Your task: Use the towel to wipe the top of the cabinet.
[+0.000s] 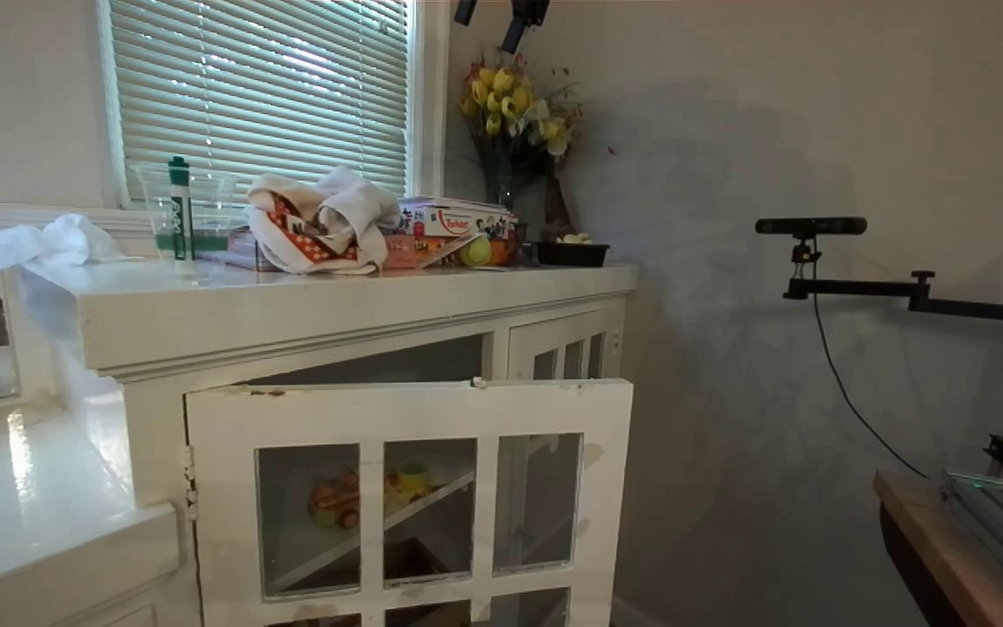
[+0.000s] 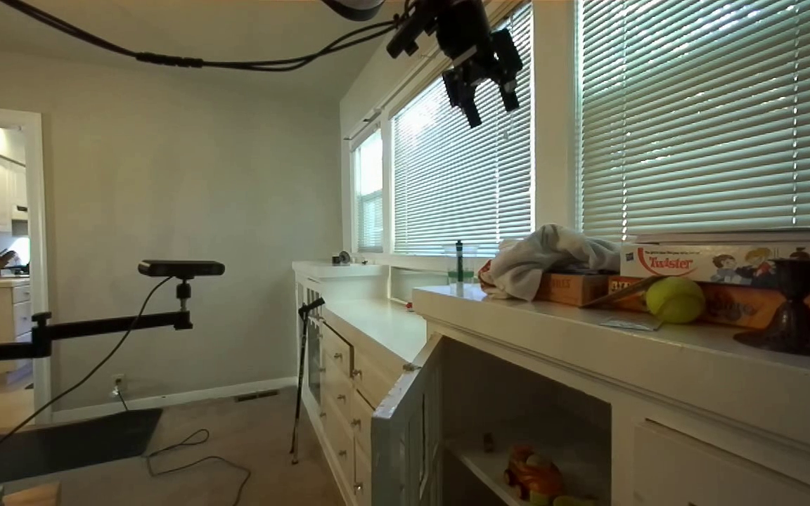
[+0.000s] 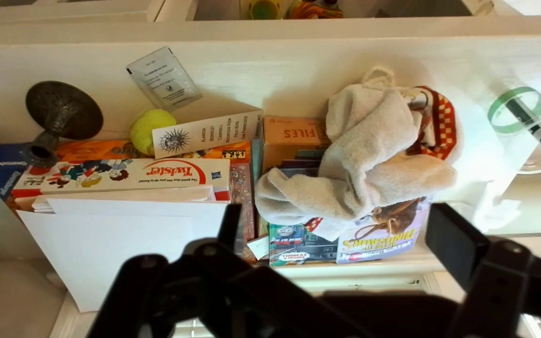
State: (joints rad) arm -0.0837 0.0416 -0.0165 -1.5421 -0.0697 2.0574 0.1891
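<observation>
Hand [image 2: 492, 109] spread wide, 2 fingers [image 3: 457, 246] well apart, up high abv towel [image 3: 369, 145] & cab. top [image 3: 261, 70].

As for the towel [image 3: 369, 136], lies crumpled in a loose heap of thick folds, cream-white, with a red-orange checked patch and some brown print along one side. Rests at least partly on the flat top [image 3: 233, 65] of the cabinet [image 1: 336, 305], and curls out toward its front edge in a small loop. As for the cabinet, stands glossy white, with one paned door [image 1: 432, 409] swung open in both exterior views and chipped along its upper edge, and a second door [image 1: 521, 353] closed.
</observation>
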